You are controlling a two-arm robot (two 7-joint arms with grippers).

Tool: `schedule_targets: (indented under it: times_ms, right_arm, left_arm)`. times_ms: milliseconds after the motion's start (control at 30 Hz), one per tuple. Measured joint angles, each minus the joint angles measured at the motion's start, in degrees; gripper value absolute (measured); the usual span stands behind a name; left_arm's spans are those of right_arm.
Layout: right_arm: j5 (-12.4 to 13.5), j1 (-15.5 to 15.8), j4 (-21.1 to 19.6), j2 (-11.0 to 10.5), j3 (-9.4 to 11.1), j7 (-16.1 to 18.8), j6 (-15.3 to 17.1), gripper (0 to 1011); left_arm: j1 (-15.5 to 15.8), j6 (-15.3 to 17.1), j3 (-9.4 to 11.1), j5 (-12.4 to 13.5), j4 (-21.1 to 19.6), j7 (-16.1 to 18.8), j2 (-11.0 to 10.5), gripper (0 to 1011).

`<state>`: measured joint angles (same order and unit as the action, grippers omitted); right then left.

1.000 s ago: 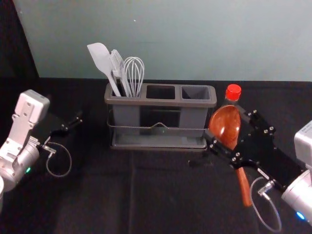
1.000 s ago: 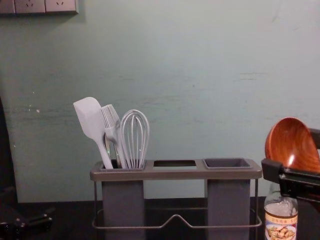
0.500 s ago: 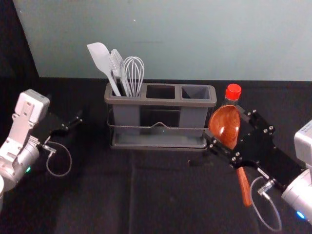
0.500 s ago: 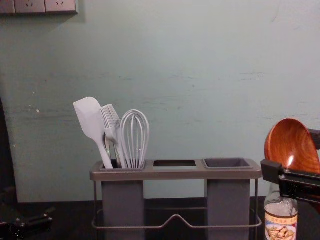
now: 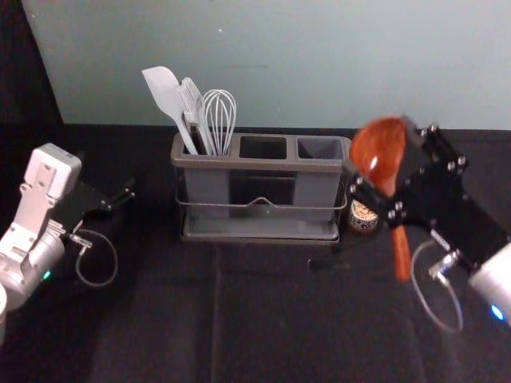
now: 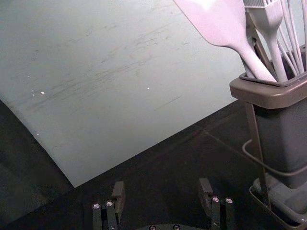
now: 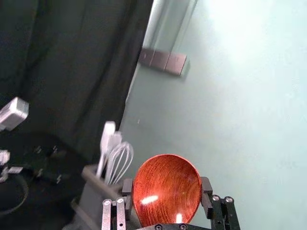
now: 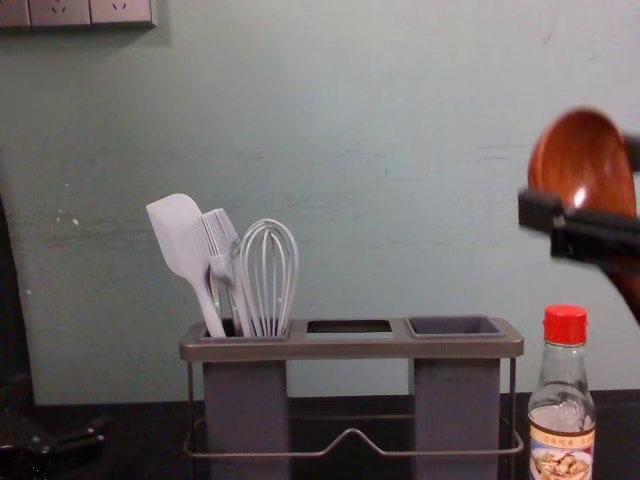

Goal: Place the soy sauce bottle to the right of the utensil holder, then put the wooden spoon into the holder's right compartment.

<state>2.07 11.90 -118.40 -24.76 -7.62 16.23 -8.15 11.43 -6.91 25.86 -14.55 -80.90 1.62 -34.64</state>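
Spoon up since the last look: the wooden spoon (image 5: 382,148) and right end effector (image 5: 383,155) have risen, now at centre right in the head view and upper right in the chest view. Bottle's red cap, covered by the spoon earlier in the chest view, now clear of it. Left end effector (image 5: 126,193) unchanged at the left of the head view, its fingers spread apart in its wrist view. Right fingers clamped on the spoon near the bowl, bowl upward, handle slanting down. Soy sauce bottle (image 8: 562,400) upright at lower right of the chest view, near the right end of the utensil holder (image 5: 263,163), on the dark bench (image 5: 271,319). Holder's left compartment: pale spatula (image 5: 166,94), brush (image 5: 192,100) and whisk (image 5: 219,116), heads up; middle and right compartments open at the top, spoon outside them. Bottle's top hidden in the head view behind spoon and fingers, its base cut off by the chest view's lower edge. Spoon handle runs off that view's right edge. Small dark thing (image 5: 327,263) below the holder, hard to make out.
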Motion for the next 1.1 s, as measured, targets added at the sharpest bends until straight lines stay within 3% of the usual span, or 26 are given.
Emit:
schedule_targets:
  times_ms: [167, 200, 400, 500, 600, 800, 1100]
  right_arm:
    - [-0.1, -6.0, 4.2, 1.7, -0.8, 0.4, -4.9, 840]
    - [-0.1, -6.0, 4.2, 1.7, -0.8, 0.4, -4.9, 840]
    - [2.0, -15.6, 13.0, 4.0, -2.8, 2.8, -11.5, 839]
    - [2.4, -18.4, 16.0, 4.7, -3.5, 3.7, -13.5, 840]
    - [3.2, -23.4, 21.8, 6.1, -5.0, 5.1, -16.8, 840]
    - [3.3, -29.7, 30.2, 8.4, -7.0, 6.4, -19.9, 840]
    - [2.0, -35.8, 39.1, 11.6, -8.9, 6.4, -23.0, 839]
  left_arm:
    - [0.0, 0.0, 0.0, 0.0, 0.0, 0.0, 0.0, 1005]
    - [0.0, 0.0, 0.0, 0.0, 0.0, 0.0, 0.0, 1005]
    - [0.0, 0.0, 0.0, 0.0, 0.0, 0.0, 0.0, 1005]
    - [0.0, 0.0, 0.0, 0.0, 0.0, 0.0, 0.0, 1005]
    - [0.0, 0.0, 0.0, 0.0, 0.0, 0.0, 0.0, 1005]
    - [0.0, 0.0, 0.0, 0.0, 0.0, 0.0, 0.0, 1005]
    - [0.0, 0.0, 0.0, 0.0, 0.0, 0.0, 0.0, 1005]
